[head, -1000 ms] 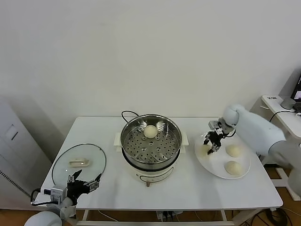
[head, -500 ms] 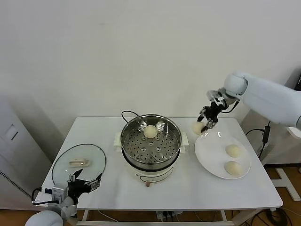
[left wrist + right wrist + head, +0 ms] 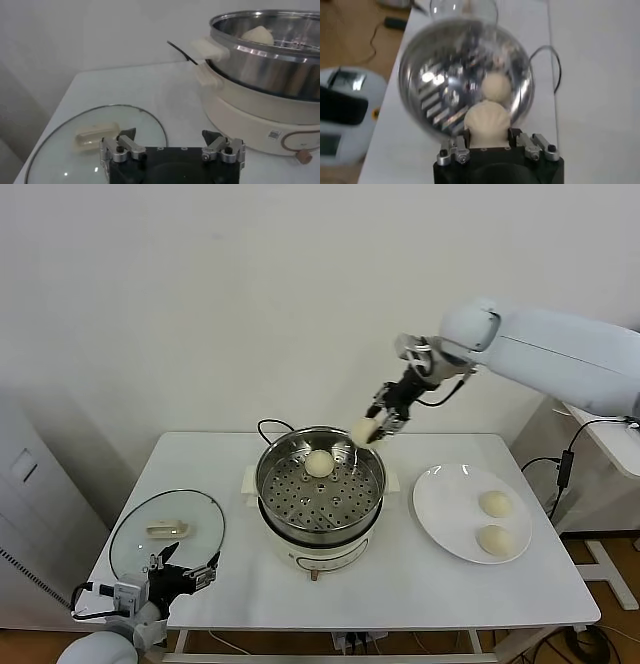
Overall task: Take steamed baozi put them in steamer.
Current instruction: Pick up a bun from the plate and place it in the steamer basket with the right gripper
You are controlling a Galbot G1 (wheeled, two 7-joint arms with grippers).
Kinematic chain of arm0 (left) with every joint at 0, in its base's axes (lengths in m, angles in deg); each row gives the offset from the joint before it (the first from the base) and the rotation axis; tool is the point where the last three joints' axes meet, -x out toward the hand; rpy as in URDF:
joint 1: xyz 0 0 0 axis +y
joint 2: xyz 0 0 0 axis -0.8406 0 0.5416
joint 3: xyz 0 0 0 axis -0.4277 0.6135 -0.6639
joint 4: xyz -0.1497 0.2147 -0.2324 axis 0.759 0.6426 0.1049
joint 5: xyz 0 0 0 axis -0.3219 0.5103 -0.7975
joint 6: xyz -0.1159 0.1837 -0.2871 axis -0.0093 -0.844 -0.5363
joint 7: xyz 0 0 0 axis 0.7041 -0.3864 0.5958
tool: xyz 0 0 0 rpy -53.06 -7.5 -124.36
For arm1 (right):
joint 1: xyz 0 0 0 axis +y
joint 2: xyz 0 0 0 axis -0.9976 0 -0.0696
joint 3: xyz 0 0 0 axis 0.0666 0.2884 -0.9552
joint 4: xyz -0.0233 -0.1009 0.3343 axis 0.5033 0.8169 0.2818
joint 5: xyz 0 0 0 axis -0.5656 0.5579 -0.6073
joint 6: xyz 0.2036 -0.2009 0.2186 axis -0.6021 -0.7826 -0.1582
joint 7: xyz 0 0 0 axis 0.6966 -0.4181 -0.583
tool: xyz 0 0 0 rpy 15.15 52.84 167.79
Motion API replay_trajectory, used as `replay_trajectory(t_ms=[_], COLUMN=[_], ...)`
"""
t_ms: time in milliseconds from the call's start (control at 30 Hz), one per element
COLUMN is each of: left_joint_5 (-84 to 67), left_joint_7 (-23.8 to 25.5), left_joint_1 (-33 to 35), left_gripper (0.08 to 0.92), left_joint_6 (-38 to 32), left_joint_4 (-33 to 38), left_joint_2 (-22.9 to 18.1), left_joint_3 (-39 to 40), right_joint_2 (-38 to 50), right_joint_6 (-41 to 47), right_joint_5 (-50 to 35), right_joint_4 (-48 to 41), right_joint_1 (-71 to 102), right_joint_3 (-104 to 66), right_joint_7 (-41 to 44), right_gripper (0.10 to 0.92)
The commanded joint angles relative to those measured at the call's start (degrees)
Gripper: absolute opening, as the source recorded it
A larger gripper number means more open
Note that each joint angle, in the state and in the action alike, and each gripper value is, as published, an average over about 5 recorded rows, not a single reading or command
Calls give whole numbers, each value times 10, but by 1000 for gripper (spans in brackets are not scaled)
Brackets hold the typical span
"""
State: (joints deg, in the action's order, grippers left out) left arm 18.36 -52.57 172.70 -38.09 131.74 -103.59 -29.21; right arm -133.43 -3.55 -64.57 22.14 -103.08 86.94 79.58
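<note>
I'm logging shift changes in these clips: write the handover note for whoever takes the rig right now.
Right gripper: shut on a baozi, held in the air above the steamer's right rear rim.
Left gripper: open, parked low at the table's front left corner, beside the glass lid.
Done: one bun lies at the back of the steamer basket.
Left: lower and release the held baozi into the basket, then move the two buns on the white plate, right of the steamer.

Head view high, frontal; wrist views close; all three share steamer (image 3: 320, 481) (image 3: 265, 42) (image 3: 465, 75).
</note>
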Motion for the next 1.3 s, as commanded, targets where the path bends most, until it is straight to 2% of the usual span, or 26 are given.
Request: replay_trajectory(t_ms=[33, 500, 1133, 1200, 1300], left_joint_5=[1, 0, -3, -3, -4], left_joint_7=[0, 1, 1, 1, 1], left_joint_1=[1, 5, 21, 21, 23], left_gripper=[823, 823, 823, 823, 823], left_joint_6=[0, -2, -3, -3, -3], left_joint_4=[1, 1, 9, 9, 10], left_joint_2=[-1, 0, 0, 0, -1], left_joint_3=[-3, -5, -21, -23, -25], right_joint_2=[-82, -114, -135, -134, -133], right_joint_6=[54, 100, 111, 110, 110], right_joint_5=[-82, -44, 5, 4, 1], right_joint_4=[20, 12, -24, -24, -23], right_joint_1=[39, 116, 156, 158, 157], right_joint_3=[-6, -8, -25, -28, -33], right_joint_7=[-82, -145, -172, -175, -179], right_gripper=[484, 484, 485, 494, 551])
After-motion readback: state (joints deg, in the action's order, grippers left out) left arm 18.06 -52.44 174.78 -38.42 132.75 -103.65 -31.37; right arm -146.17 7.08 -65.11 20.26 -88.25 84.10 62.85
